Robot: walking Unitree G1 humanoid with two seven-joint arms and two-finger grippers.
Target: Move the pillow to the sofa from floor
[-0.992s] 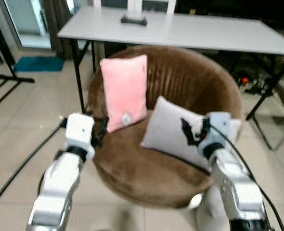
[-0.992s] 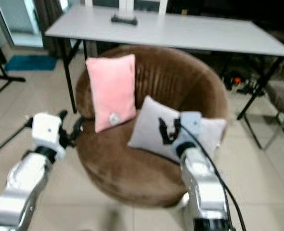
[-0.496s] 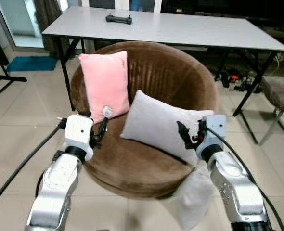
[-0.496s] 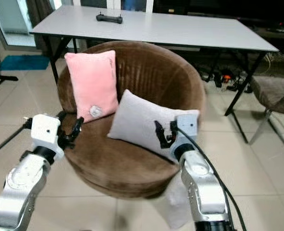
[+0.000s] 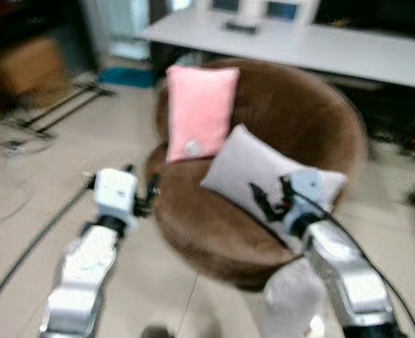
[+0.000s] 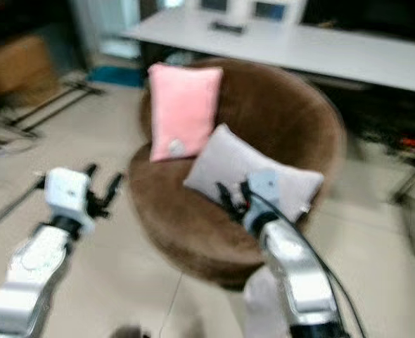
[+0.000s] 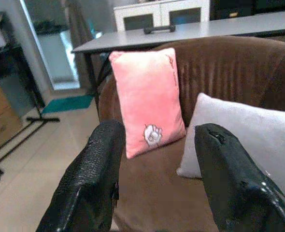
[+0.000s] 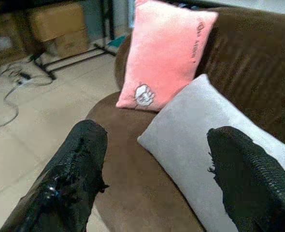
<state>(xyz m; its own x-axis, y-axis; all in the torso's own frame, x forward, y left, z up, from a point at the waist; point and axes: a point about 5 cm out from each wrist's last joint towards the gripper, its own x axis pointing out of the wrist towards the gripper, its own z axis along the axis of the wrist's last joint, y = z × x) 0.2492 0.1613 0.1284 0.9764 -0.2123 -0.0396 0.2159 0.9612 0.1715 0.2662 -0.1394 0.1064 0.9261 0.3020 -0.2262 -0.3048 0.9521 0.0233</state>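
A pink pillow [image 5: 200,110] leans upright against the back of a round brown sofa chair [image 5: 214,225]. A grey pillow [image 5: 253,172] lies tilted on the seat beside it. My left gripper [image 5: 142,189] is open, raised at the chair's left rim with nothing between its fingers. My right gripper [image 5: 269,199] is open just in front of the grey pillow, apart from it. Both wrist views look between the black fingers [image 7: 96,183] at the pink pillow [image 8: 164,53] and the grey pillow [image 8: 205,145]. The head views are blurred.
A long grey table [image 5: 320,49] stands behind the chair with a small dark object [image 5: 237,27] on it. Black stand legs and cables [image 5: 46,116] lie on the tiled floor at the left, with cardboard boxes [image 8: 55,21] further back.
The whole head view has swung to the left and blurred, so the camera is turning. Both grippers stay open but have moved relative to the chair.
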